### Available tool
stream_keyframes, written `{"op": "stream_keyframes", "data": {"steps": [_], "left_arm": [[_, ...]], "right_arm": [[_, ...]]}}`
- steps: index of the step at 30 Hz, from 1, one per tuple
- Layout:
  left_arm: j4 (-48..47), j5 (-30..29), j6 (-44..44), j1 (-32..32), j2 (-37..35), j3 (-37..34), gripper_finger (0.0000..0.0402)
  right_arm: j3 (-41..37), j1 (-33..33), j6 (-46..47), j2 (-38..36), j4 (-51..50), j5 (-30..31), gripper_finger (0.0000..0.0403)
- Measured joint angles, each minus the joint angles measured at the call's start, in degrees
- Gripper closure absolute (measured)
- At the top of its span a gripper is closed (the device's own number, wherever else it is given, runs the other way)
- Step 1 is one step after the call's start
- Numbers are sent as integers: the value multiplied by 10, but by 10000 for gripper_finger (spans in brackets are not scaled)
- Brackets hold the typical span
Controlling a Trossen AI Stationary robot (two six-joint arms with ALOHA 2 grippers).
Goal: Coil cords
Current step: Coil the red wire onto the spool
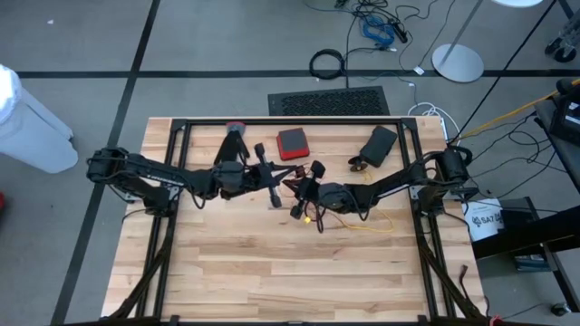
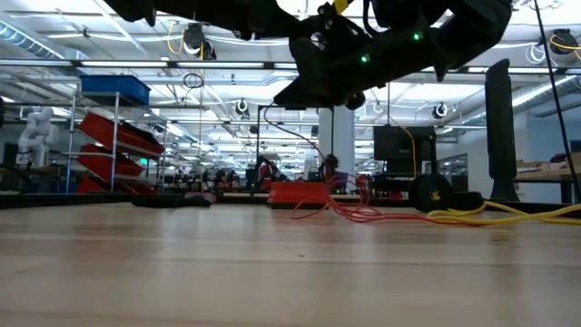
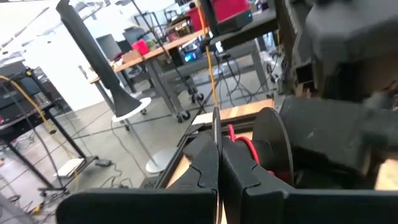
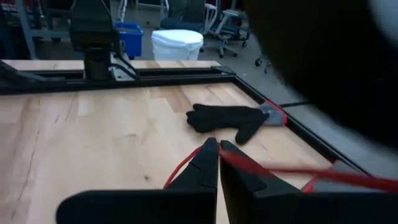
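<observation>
Both arms meet near the middle of the desk [image 1: 272, 272], raised above it. The left tool [image 3: 219, 163] has its fingers pressed together on a thin black cord [image 3: 216, 127]. The right tool [image 4: 219, 155] is likewise closed, with a red cord [image 4: 280, 168] caught between its fingertips. A yellow cord [image 1: 367, 223] lies loose on the wood just right of centre. A black glove [image 4: 231, 119] rests flat toward the upper left of the desk, and a red box [image 1: 292, 143] sits at upper centre.
</observation>
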Motion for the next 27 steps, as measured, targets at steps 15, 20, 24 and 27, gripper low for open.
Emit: {"op": "stream_keyframes", "data": {"steps": [15, 20, 24, 27], "left_arm": [[1, -31, 10, 1, 5, 0, 401], [-1, -52, 27, 13, 5, 0, 401], [-10, -62, 32, 20, 5, 0, 401], [-27, -64, 32, 22, 0, 0, 401]], "right_arm": [[2, -3, 22, 0, -100, 6, 385], [2, 4, 23, 0, -111, 7, 357], [2, 11, 20, 0, -114, 9, 332], [2, 18, 17, 0, -125, 11, 317]]}}
